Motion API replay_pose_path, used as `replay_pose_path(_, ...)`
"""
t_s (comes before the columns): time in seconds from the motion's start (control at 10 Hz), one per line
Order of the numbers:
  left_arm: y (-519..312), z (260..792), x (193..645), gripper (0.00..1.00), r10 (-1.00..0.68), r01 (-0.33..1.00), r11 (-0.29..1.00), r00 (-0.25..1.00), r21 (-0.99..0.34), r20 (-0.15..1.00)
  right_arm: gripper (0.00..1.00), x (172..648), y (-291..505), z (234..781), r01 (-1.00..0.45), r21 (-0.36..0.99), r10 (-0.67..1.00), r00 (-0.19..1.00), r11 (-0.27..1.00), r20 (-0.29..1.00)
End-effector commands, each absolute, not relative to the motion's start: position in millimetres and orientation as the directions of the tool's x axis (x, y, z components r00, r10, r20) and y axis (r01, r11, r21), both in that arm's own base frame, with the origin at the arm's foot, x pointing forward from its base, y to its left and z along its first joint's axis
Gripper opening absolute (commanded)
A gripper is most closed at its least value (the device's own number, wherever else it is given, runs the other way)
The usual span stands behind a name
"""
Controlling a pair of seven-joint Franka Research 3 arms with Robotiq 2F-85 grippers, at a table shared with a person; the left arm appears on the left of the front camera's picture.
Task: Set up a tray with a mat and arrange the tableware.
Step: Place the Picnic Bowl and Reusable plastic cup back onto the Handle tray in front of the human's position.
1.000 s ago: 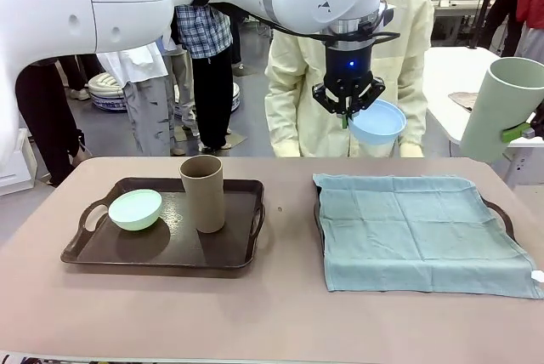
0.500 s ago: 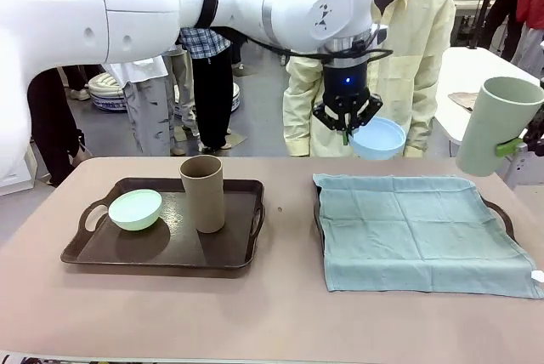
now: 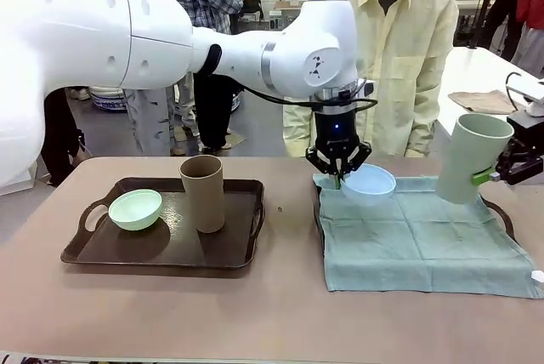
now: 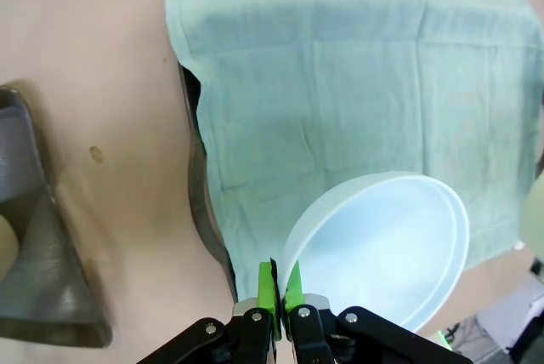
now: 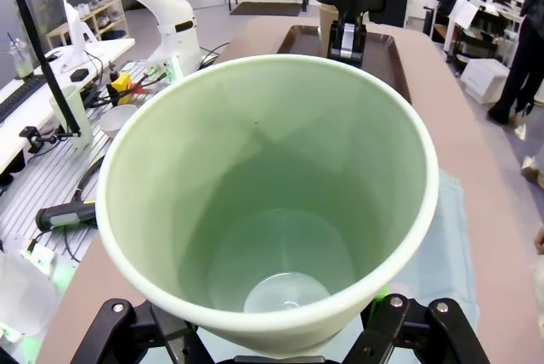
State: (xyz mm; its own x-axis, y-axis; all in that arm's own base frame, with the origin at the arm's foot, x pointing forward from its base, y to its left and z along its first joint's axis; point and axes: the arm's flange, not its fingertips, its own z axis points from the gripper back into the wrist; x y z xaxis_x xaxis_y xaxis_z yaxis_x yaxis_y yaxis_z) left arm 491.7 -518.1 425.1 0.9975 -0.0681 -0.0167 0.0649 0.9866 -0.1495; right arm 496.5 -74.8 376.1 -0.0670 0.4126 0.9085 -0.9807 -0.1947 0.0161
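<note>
My left gripper is shut on the rim of the light blue bowl, low over the far left corner of the green mat. The mat covers the right tray. In the left wrist view the green pads pinch the bowl by its rim above the mat. My right gripper holds the pale green tumbler, tilted, over the mat's far right edge. The right wrist view looks down into this tumbler, with my right gripper clasped around it.
The left tray carries a mint green bowl and an upright brown tumbler. A person in a yellow shirt stands at the far side behind the mat. Bare tabletop runs along the near edge.
My left gripper has come down with the blue bowl to just above the mat. My right gripper has carried the pale green tumbler left and lower. The person has straightened up.
</note>
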Motion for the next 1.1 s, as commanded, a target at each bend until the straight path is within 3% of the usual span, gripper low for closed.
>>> replay_pose_path(0.0,-517,418,489,0.04,-0.118,0.121,0.977,0.993,-0.175,0.027,0.84,504,-74,366,-0.979,-0.009,0.429,-0.097,-0.204,0.898)
replay_pose_path(1.0,-521,363,512,0.04,-0.161,0.175,0.964,0.983,-0.202,0.084,0.84,526,-75,296,-0.974,0.059,0.408,-0.037,-0.219,0.912)
